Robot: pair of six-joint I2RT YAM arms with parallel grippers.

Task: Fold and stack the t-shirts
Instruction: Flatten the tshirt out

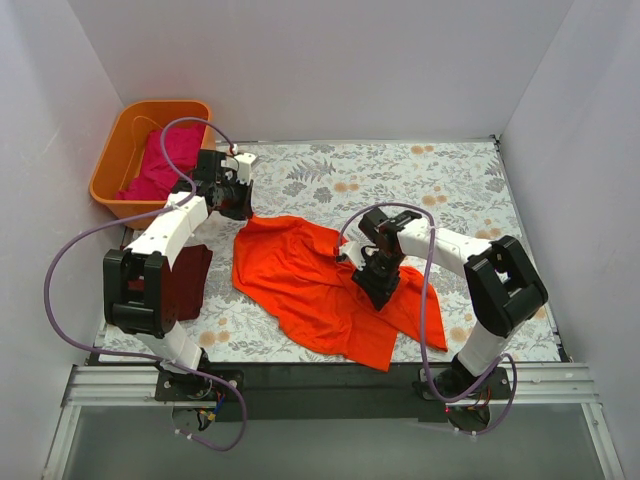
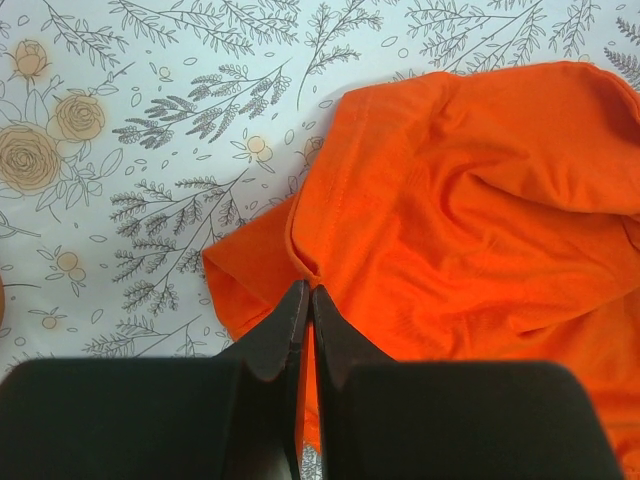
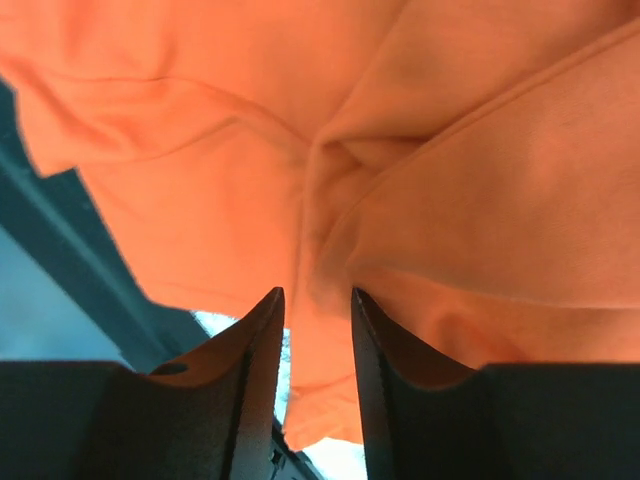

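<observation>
The orange-red t-shirt (image 1: 315, 285) lies crumpled and spread out in the middle of the table. My left gripper (image 1: 240, 207) is shut on its far left corner; the left wrist view shows the closed fingertips (image 2: 300, 300) pinching a thin edge of the orange cloth (image 2: 470, 200). My right gripper (image 1: 377, 287) is low over the shirt's right part, jaws a little apart, with a ridge of orange cloth (image 3: 330, 180) running between them. The maroon t-shirt (image 1: 190, 280) lies at the table's left under my left arm. The magenta t-shirt (image 1: 165, 160) sits bunched in the tub.
The orange plastic tub (image 1: 110, 165) stands at the far left corner. The table has a floral cover (image 1: 400, 170). White walls close in the left, back and right sides. A dark rail (image 1: 330, 380) runs along the near edge.
</observation>
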